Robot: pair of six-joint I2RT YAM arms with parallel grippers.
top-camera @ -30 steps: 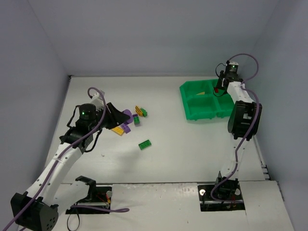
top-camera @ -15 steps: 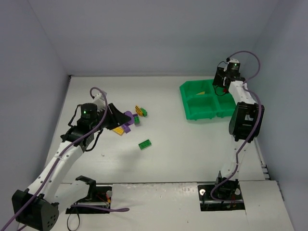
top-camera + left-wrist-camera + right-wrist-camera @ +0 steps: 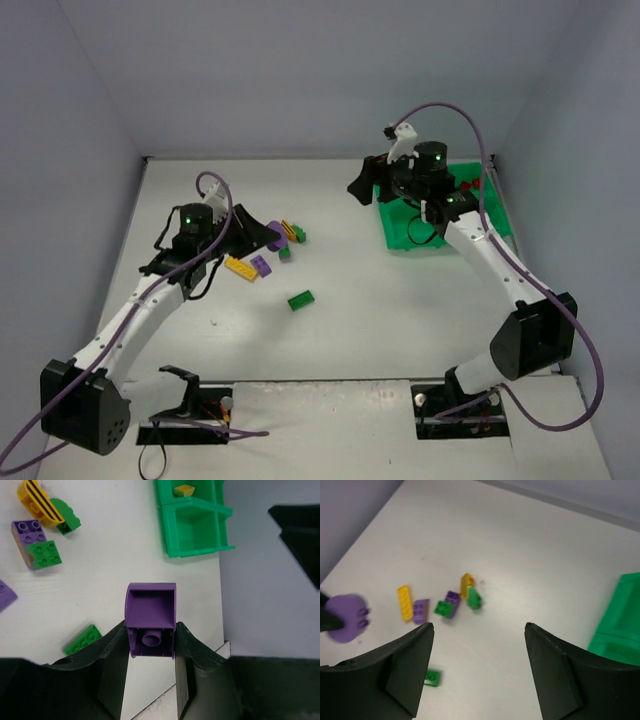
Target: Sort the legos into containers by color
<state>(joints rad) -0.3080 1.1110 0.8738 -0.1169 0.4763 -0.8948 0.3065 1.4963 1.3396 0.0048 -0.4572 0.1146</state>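
Note:
My left gripper (image 3: 264, 236) is shut on a purple lego (image 3: 150, 615) and holds it above the table, over the loose pile. In the left wrist view the brick sits squeezed between both fingers (image 3: 112, 655), hollow underside towards the camera. Loose legos lie below: a yellow plate (image 3: 241, 268), a purple brick (image 3: 262, 265), green bricks (image 3: 284, 250), a striped yellow piece (image 3: 291, 230) and a green plate (image 3: 301, 300). The green tray of containers (image 3: 400, 240) stands at the back right, with red bricks (image 3: 470, 185) in one far compartment. My right gripper (image 3: 360, 186) hangs open and empty just left of the tray.
A yellow piece (image 3: 184, 489) lies in another far tray compartment. The right wrist view looks down on the pile (image 3: 449, 602) and the tray's corner (image 3: 620, 625). Walls close the table at the back and on both sides.
The right arm has swung left from over the tray's far right compartment to beside its left edge, and its jaws have opened. The left arm shifted slightly right, still gripping the purple lego.

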